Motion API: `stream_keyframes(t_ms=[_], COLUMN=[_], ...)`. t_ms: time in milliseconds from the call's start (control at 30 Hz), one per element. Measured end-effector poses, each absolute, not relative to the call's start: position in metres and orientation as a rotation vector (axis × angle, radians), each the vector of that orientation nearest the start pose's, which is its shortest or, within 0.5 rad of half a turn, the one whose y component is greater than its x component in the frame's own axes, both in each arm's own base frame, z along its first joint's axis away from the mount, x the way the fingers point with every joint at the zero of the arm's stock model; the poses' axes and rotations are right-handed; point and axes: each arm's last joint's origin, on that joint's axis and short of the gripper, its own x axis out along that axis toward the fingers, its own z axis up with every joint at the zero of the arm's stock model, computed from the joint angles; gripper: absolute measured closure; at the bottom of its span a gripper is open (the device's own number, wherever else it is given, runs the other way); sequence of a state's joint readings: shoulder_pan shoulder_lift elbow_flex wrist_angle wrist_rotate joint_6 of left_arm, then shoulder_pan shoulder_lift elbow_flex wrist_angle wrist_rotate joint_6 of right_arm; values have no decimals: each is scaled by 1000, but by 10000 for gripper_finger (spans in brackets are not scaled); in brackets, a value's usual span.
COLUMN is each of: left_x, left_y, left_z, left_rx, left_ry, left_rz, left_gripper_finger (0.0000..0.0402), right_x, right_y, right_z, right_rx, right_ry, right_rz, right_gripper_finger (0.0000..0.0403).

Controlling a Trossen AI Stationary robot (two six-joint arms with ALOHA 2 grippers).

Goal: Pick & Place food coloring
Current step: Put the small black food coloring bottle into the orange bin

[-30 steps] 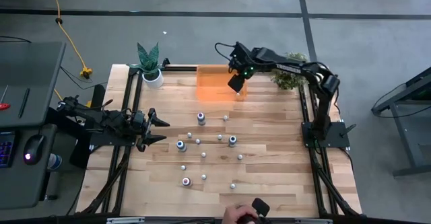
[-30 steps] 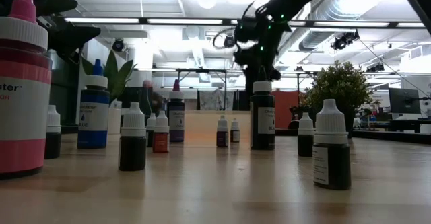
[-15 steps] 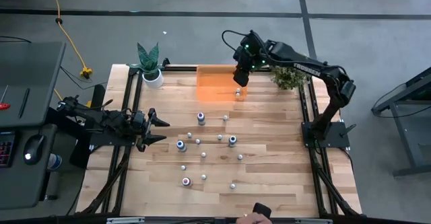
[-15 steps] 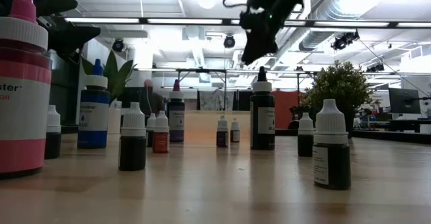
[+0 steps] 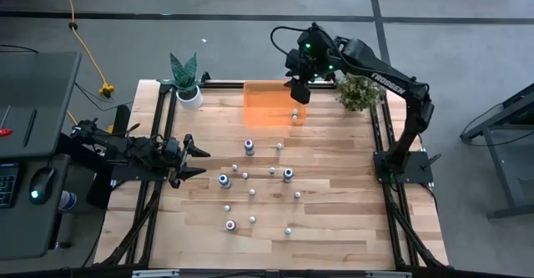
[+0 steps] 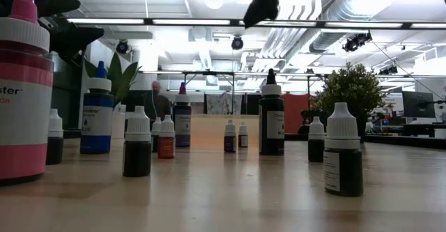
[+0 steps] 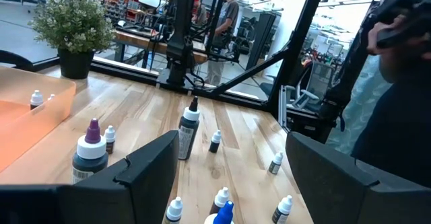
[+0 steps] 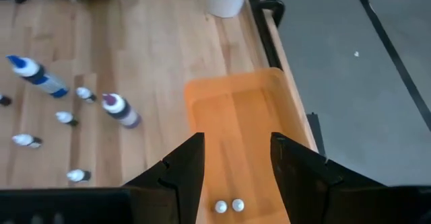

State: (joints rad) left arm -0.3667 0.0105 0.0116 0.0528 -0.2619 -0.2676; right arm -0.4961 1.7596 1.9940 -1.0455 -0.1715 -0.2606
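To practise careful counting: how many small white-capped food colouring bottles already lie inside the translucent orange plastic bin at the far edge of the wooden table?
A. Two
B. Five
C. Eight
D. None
A. The right wrist view shows two white-capped bottles side by side on the floor of the orange bin, with the open right gripper above them holding nothing.

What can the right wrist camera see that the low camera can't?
Only the right wrist view looks down into the orange bin and shows two small bottles lying in it, with the right gripper open and empty above.

Only the low view shows the big pink bottle up close, the bottles' labels from the side, and the room's ceiling lights.

Both show the wooden table with food coloring bottles standing on it, like the purple-capped bottle, and the right gripper.
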Motion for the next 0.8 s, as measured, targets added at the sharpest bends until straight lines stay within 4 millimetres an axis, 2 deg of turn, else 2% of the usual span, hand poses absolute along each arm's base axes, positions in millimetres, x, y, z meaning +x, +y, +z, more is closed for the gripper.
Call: stream_keyframes(t_ms=[200, 367, 567, 800], left_x=[93, 93, 93, 93], left_y=[-28, -28, -28, -28], left_z=[172, 172, 172, 172], left_rx=[-284, -284, -284, -284], left_ry=[-37, -37, -37, -37], left_rz=[-111, -111, -111, -111], left_gripper_finger=[130, 130, 130, 130], right_x=[345, 374, 399, 404], right_y=[-152, -138, -118, -105], right_z=[414, 406, 379, 341], right_rx=[-4, -14, -25, -55], right_ry=[831, 880, 965, 1139], right_rz=[-130, -64, 5, -46], right_gripper_finger=[245, 245, 245, 245])
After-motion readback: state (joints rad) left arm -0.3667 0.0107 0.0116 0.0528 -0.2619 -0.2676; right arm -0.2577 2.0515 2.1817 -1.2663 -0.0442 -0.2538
